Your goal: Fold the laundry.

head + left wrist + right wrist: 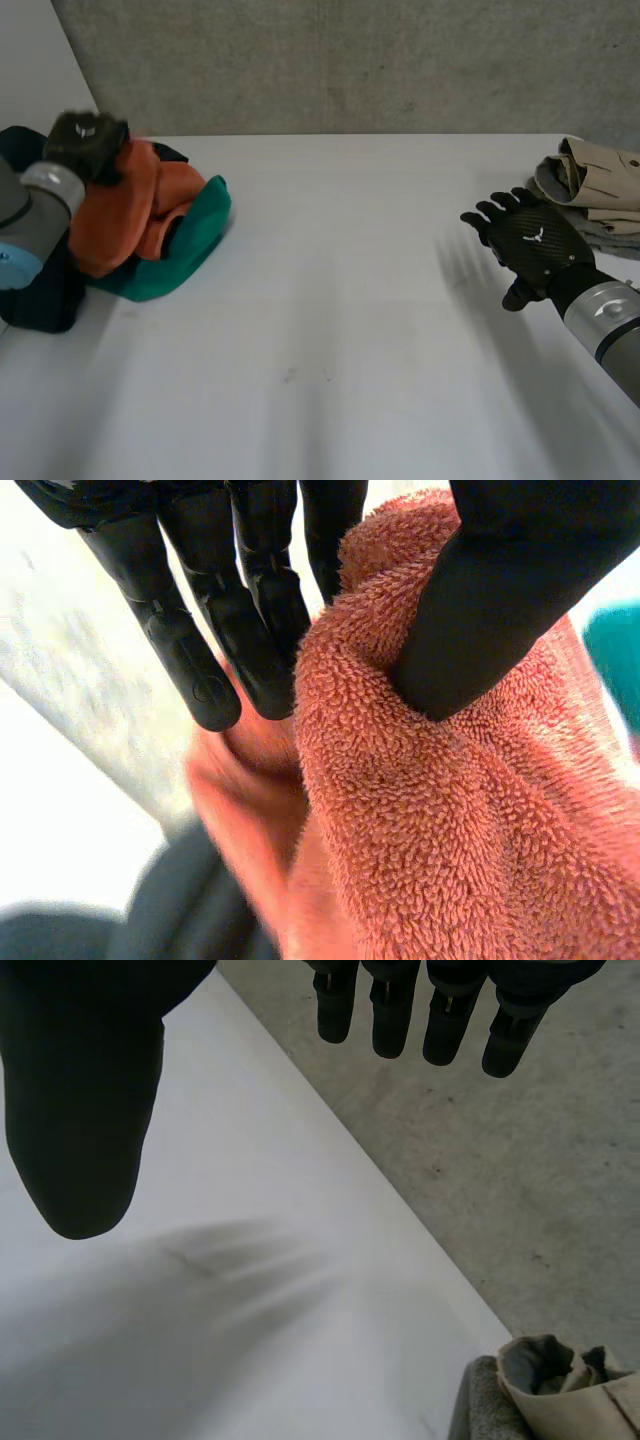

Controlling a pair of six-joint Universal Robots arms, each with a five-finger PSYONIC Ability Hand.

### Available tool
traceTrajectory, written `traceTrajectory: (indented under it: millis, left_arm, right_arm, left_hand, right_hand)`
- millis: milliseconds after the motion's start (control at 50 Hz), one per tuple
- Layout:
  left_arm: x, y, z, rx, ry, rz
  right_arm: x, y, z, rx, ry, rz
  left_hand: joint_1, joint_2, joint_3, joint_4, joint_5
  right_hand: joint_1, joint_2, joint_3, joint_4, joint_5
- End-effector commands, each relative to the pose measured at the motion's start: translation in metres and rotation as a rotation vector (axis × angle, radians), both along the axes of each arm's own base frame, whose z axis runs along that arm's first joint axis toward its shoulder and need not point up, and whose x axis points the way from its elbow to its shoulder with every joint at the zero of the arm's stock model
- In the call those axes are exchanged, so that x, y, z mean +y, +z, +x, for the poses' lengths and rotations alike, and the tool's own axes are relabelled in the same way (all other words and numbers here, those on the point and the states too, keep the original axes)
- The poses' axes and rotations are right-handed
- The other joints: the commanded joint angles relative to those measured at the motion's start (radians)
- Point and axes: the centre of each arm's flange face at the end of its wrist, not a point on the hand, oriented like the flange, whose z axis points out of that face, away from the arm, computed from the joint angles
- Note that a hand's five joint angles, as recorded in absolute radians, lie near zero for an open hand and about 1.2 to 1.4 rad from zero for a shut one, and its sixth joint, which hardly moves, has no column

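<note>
Right hand (pixel 535 245): near right, fingers spread straight, holding nothing, above the table (pixel 330 330).
Left hand (pixel 85 140): far left, thumb and fingers pinching the orange towel (pixel 125 215).
Teal cloth (pixel 185 255): under that towel, left.
Folded pile (pixel 595 190): far right.

Laundry heap (pixel 170 250) at table (pixel 330 330) left edge; garment stack (pixel 595 185) far right.

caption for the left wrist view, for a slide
Left hand pinching a fold of the orange towel.

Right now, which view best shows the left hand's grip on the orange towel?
Left wrist view: the left hand pinches the orange towel between thumb and fingers. The head view shows the hand atop it.
</note>
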Motion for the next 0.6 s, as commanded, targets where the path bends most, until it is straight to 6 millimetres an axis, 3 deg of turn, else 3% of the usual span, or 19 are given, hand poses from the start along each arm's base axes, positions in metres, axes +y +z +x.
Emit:
traceTrajectory:
  millis: [20,60,80,120,200,220,340,360,400,420,480,500,560,600]
  left_arm:
    - [0.067,0.095,-0.052,0.303,-0.177,-0.149]
    - [0.089,0.113,-0.068,0.372,-0.245,-0.161]
    - [0.115,0.127,-0.085,0.449,-0.332,-0.150]
    - [0.127,0.129,-0.094,0.478,-0.370,-0.134]
    - [0.159,0.111,-0.131,0.526,-0.490,-0.037]
    - [0.169,0.094,-0.150,0.518,-0.531,0.016]
    - [0.206,0.018,-0.209,0.451,-0.649,0.233]
    - [0.216,0.000,-0.219,0.428,-0.667,0.280]
    - [0.222,-0.012,-0.224,0.408,-0.677,0.310]
    - [0.226,-0.015,-0.225,0.400,-0.682,0.324]
    - [0.232,-0.013,-0.223,0.388,-0.680,0.343]
    - [0.234,-0.002,-0.220,0.396,-0.680,0.334]
    - [0.236,0.017,-0.211,0.407,-0.672,0.310]
    - [0.232,0.031,-0.194,0.415,-0.630,0.296]
  right_arm:
    - [-0.002,0.008,-0.004,-0.004,-0.048,-0.030]
    - [-0.003,0.011,-0.006,-0.002,-0.079,-0.039]
    - [-0.003,0.011,-0.007,-0.001,-0.090,-0.042]
    - [-0.004,0.014,-0.010,0.000,-0.119,-0.051]
    - [-0.005,0.016,-0.012,0.002,-0.148,-0.058]
    - [-0.005,0.017,-0.012,0.002,-0.151,-0.060]
    - [-0.005,0.017,-0.013,0.001,-0.156,-0.059]
    - [-0.005,0.016,-0.013,0.003,-0.155,-0.058]
    - [-0.005,0.016,-0.013,0.003,-0.157,-0.058]
    - [-0.005,0.016,-0.013,0.002,-0.157,-0.058]
    - [-0.005,0.016,-0.013,0.002,-0.157,-0.058]
    - [-0.005,0.016,-0.013,0.002,-0.159,-0.058]
    - [-0.005,0.017,-0.013,-0.003,-0.159,-0.054]
    - [-0.004,0.018,-0.013,-0.011,-0.161,-0.045]
  left_hand:
    - [0.309,0.206,0.210,0.201,0.307]
    - [0.309,0.206,0.210,0.201,0.307]
    - [0.309,0.206,0.210,0.201,0.307]
    - [0.309,0.206,0.210,0.201,0.307]
    - [0.309,0.206,0.210,0.201,0.307]
    - [0.309,0.206,0.210,0.201,0.307]
    - [0.309,0.206,0.210,0.201,0.307]
    - [0.019,-0.085,-0.080,-0.089,0.017]
    - [-0.434,-0.538,-0.533,-0.542,-0.436]
    - [-0.509,-0.612,-0.608,-0.617,-0.510]
    - [-0.647,-0.751,-0.746,-0.755,-0.649]
    - [-0.764,-0.867,-0.863,-0.872,-0.765]
    - [-0.771,-0.874,-0.870,-0.879,-0.773]
    - [-0.771,-0.874,-0.870,-0.879,-0.773]
  right_hand:
    - [-0.060,-0.039,-0.037,-0.034,-0.044]
    - [-0.060,-0.039,-0.037,-0.034,-0.044]
    - [-0.060,-0.039,-0.037,-0.034,-0.044]
    - [-0.060,-0.039,-0.037,-0.034,-0.044]
    - [-0.060,-0.039,-0.037,-0.034,-0.044]
    - [-0.060,-0.039,-0.037,-0.034,-0.044]
    - [-0.060,-0.039,-0.037,-0.034,-0.044]
    - [-0.060,-0.039,-0.037,-0.034,-0.044]
    - [-0.060,-0.039,-0.037,-0.034,-0.044]
    - [-0.060,-0.039,-0.037,-0.034,-0.044]
    - [-0.060,-0.039,-0.037,-0.034,-0.044]
    - [-0.060,-0.039,-0.037,-0.034,-0.044]
    - [-0.060,-0.039,-0.037,-0.034,-0.044]
    - [-0.060,-0.039,-0.037,-0.034,-0.044]
